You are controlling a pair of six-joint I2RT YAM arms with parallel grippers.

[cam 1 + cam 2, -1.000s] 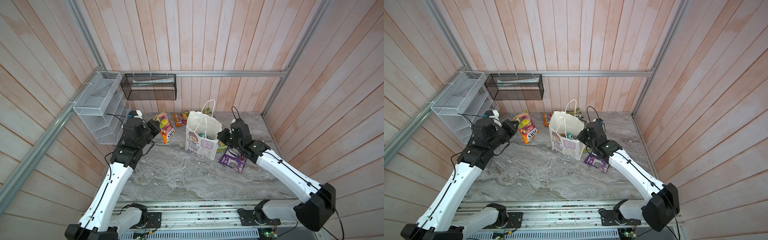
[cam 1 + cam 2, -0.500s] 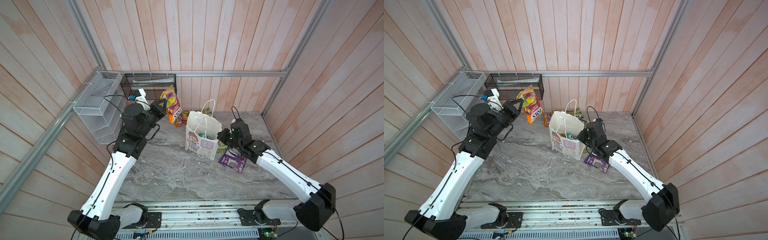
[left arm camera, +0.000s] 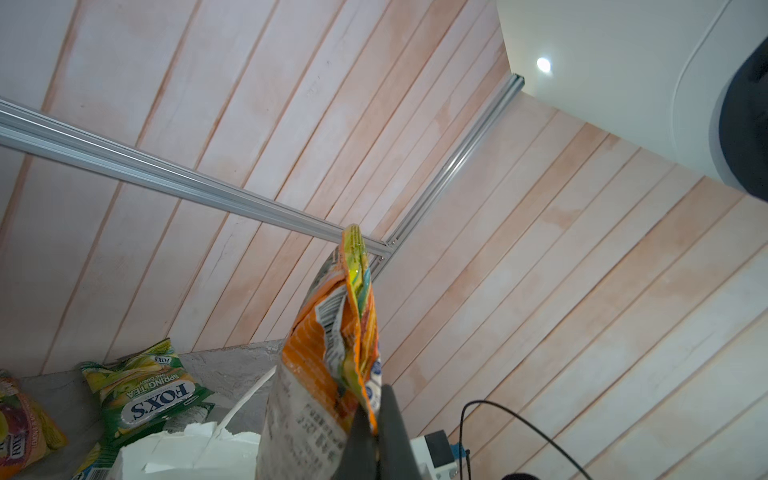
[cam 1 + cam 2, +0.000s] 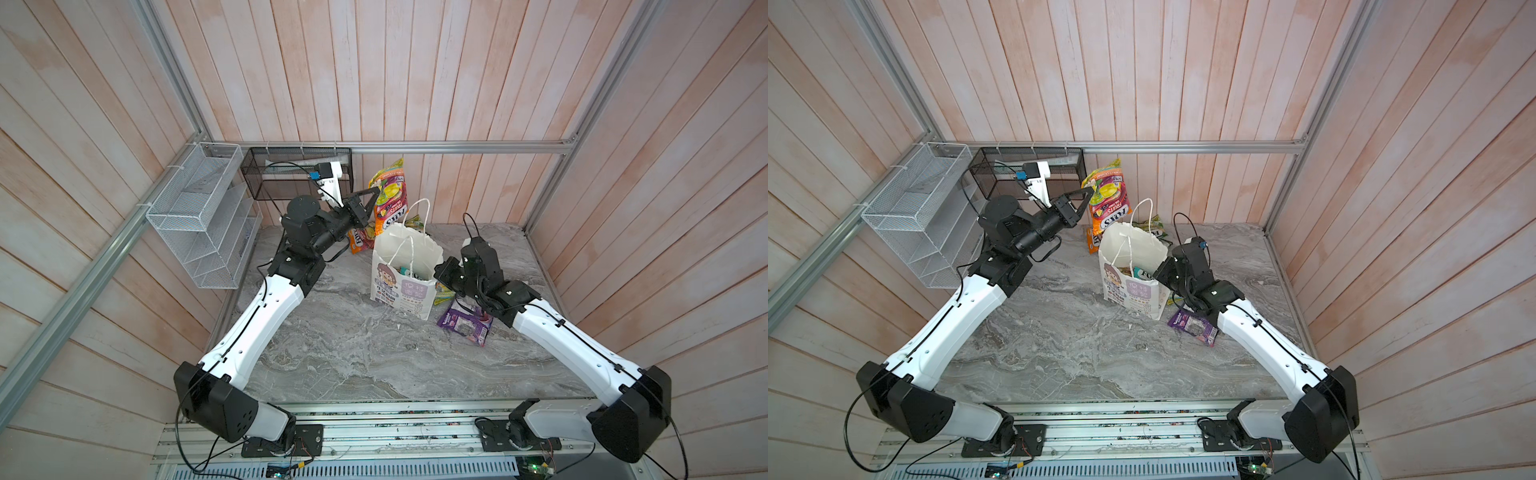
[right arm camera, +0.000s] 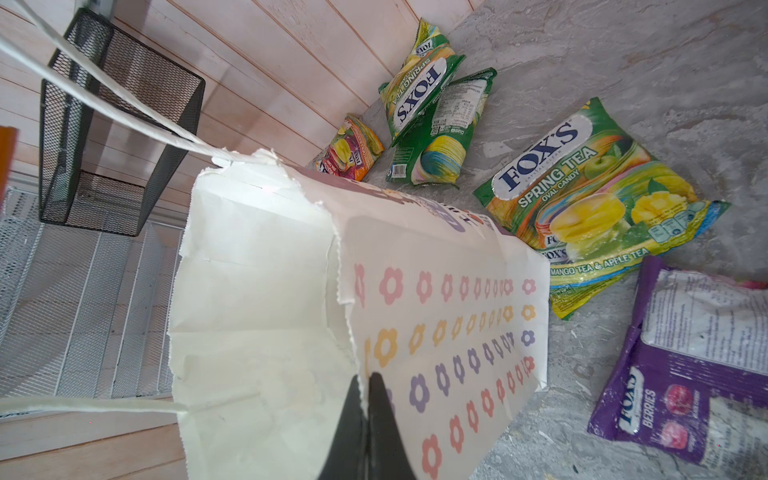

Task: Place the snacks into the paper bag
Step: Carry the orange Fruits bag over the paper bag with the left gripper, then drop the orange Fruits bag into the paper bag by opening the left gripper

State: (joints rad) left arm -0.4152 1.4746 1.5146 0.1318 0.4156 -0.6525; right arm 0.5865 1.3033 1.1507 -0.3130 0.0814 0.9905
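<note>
The white paper bag (image 4: pixel 405 286) (image 4: pixel 1133 291) stands open on the marble table. My right gripper (image 5: pixel 365 380) (image 4: pixel 438 270) is shut on its torn rim, at the flowered side (image 5: pixel 436 324). My left gripper (image 3: pixel 374 409) (image 4: pixel 376 191) is shut on an orange-pink FOX'S snack (image 4: pixel 390 195) (image 3: pixel 328 332) and holds it in the air, above and just behind the bag's mouth. A teal packet (image 4: pixel 1144 274) shows inside the bag. Green snacks (image 5: pixel 582 199) (image 5: pixel 419 95), a small orange one (image 5: pixel 351 149) and a purple one (image 4: pixel 465 322) (image 5: pixel 685 374) lie on the table around the bag.
A white wire rack (image 4: pixel 203 216) hangs on the left wall. A black mesh basket (image 4: pixel 291 174) hangs on the back wall, right behind my left wrist. Wooden walls close in the table on three sides. The bag's cord handles (image 4: pixel 419 208) stand up near the hanging packet.
My left gripper has lifted the orange-pink packet off the table and carried it up and to the right, towards the bag. The right arm and the bag have not moved.
</note>
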